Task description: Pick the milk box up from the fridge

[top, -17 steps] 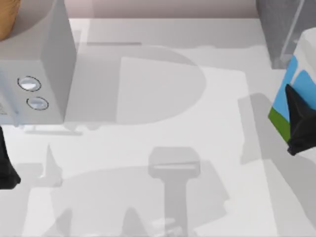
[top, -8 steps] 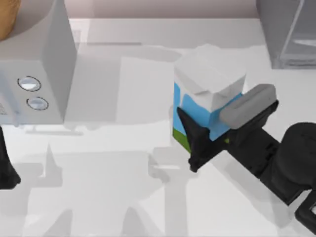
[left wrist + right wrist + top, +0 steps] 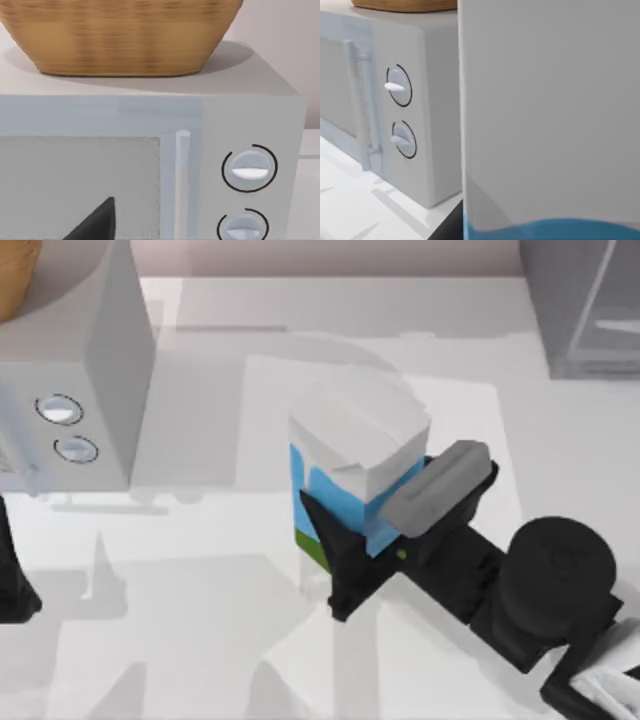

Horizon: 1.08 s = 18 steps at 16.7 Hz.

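Top view shows my right gripper (image 3: pixel 375 545) clamped on the milk box (image 3: pixel 355 465) over the middle of the table (image 3: pixel 200 640), well apart from the fridge (image 3: pixel 585 305) at the far right corner, while my left arm sits parked at the left edge.

Right tool (image 3: pixel 372 540) mid-table, fingers clamped; left tool (image 3: pixel 15 585) low at the left edge

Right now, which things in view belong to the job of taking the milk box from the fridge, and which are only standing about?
Job:
- milk box, held by right gripper
- fridge, top view's far right corner

Standing about:
- microwave with two dials, at left
- wicker basket on the microwave
- left gripper, parked at left edge
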Tool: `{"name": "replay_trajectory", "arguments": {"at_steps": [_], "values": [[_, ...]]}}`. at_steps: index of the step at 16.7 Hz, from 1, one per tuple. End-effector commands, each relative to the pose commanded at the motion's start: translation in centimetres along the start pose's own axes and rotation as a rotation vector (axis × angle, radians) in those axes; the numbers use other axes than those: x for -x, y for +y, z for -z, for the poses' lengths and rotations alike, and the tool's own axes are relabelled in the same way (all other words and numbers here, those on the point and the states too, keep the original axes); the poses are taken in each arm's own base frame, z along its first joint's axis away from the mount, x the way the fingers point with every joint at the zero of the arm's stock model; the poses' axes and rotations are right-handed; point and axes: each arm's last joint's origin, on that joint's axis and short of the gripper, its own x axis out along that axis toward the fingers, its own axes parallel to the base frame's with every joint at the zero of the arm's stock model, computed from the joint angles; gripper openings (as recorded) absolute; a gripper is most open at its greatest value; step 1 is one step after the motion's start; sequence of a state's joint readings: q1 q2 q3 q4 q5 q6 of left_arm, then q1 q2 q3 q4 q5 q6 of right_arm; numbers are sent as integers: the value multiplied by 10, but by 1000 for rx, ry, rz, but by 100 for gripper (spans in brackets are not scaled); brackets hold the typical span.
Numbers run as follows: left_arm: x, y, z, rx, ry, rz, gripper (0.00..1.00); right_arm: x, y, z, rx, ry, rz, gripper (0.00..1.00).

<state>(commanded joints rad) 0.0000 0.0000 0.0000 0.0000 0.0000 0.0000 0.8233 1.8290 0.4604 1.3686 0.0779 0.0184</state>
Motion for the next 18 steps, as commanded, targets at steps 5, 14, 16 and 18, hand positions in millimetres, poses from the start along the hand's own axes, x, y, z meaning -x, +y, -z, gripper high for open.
{"name": "replay_trajectory", "arguments": {"at_steps": [5,14,16,18], "values": [[0,0,0,0,0,0,100,-2,-1,2,0,6,3,0],[0,0,0,0,0,0,100,-53,0,36,0,1,0,0],[0,0,0,0,0,0,100,-54,0,36,0,0,0,0],[0,0,0,0,0,0,100,-54,0,36,0,0,0,0]]}}
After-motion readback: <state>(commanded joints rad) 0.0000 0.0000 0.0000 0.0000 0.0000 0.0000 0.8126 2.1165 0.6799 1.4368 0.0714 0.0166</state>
